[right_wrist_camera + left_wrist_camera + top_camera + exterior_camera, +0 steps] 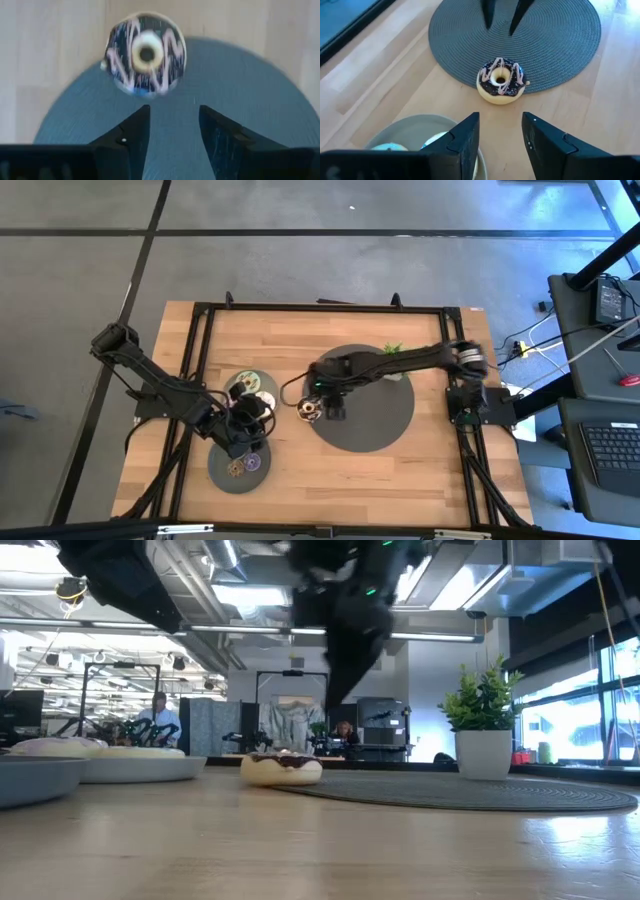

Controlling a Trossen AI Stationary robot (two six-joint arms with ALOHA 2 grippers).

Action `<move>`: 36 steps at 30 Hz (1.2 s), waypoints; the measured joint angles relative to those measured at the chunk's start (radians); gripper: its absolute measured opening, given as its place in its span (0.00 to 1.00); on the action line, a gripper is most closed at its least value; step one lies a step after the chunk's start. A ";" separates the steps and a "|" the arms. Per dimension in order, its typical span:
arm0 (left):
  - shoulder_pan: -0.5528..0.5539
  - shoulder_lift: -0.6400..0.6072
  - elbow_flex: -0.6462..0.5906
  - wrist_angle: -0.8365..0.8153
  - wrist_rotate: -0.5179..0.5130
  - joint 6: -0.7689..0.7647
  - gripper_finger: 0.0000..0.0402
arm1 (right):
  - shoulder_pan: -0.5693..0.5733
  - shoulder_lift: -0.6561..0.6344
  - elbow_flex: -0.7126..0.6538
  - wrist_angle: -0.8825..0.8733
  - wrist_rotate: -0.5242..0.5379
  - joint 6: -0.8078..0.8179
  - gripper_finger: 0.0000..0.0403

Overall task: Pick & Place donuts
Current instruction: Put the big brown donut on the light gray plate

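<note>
A chocolate donut with pale icing lines (308,409) lies flat at the left rim of the round dark mat (372,425), partly on the mat and partly on the wood. It also shows in the left wrist view (501,80) and the right wrist view (146,54). My right gripper (333,408) is open and empty above the mat, just right of the donut, fingers pointing down (340,680). My left gripper (252,420) is open and empty over a grey plate (240,380) that holds pale donuts (390,147). Tiny brown and purple donuts (244,465) lie on a second plate.
A small potted plant (393,348) stands at the mat's far edge, and shows in the low view (483,725). The two grey plates (130,768) sit on the table's left half. Bare wood lies along the near edge and at the far left. People show in the room behind.
</note>
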 joint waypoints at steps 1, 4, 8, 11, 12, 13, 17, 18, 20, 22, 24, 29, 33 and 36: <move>0.005 0.004 0.000 0.005 -0.001 0.012 0.36 | 0.000 -0.041 -0.043 0.011 0.000 0.017 0.42; 0.026 0.027 0.000 0.039 0.002 0.086 0.35 | 0.008 -0.186 -0.199 0.104 0.004 0.084 0.42; 0.077 0.082 0.000 0.149 0.026 0.270 0.35 | 0.050 -0.396 -0.426 0.275 0.101 0.175 0.41; 0.134 0.131 -0.001 0.266 0.080 0.413 0.35 | 0.090 -0.550 -0.573 0.402 0.252 0.227 0.41; 0.158 0.149 -0.001 0.321 0.097 0.453 0.35 | 0.101 -0.596 -0.616 0.431 0.297 0.238 0.41; 0.181 0.167 0.000 0.369 0.118 0.493 0.36 | 0.111 -0.638 -0.656 0.450 0.333 0.253 0.41; 0.261 0.239 0.000 0.518 0.226 0.629 0.35 | 0.144 -0.788 -0.771 0.480 0.367 0.300 0.41; 0.278 0.259 0.000 0.544 0.259 0.654 0.35 | 0.150 -0.818 -0.795 0.492 0.368 0.312 0.41; 0.310 0.297 0.000 0.591 0.317 0.692 0.35 | 0.159 -0.866 -0.840 0.513 0.382 0.321 0.41; 0.332 0.336 0.000 0.630 0.366 0.711 0.35 | 0.166 -0.902 -0.879 0.555 0.400 0.321 0.41; 0.348 0.373 0.000 0.637 0.402 0.716 0.35 | 0.167 -0.925 -0.901 0.581 0.404 0.307 0.41; 0.368 0.447 0.000 0.639 0.423 0.717 0.35 | 0.167 -0.940 -0.909 0.583 0.404 0.284 0.41; 0.375 0.485 0.000 0.640 0.421 0.717 0.35 | 0.167 -0.939 -0.909 0.582 0.404 0.280 0.41; 0.378 0.502 0.000 0.643 0.422 0.718 0.34 | 0.167 -0.939 -0.909 0.581 0.404 0.279 0.41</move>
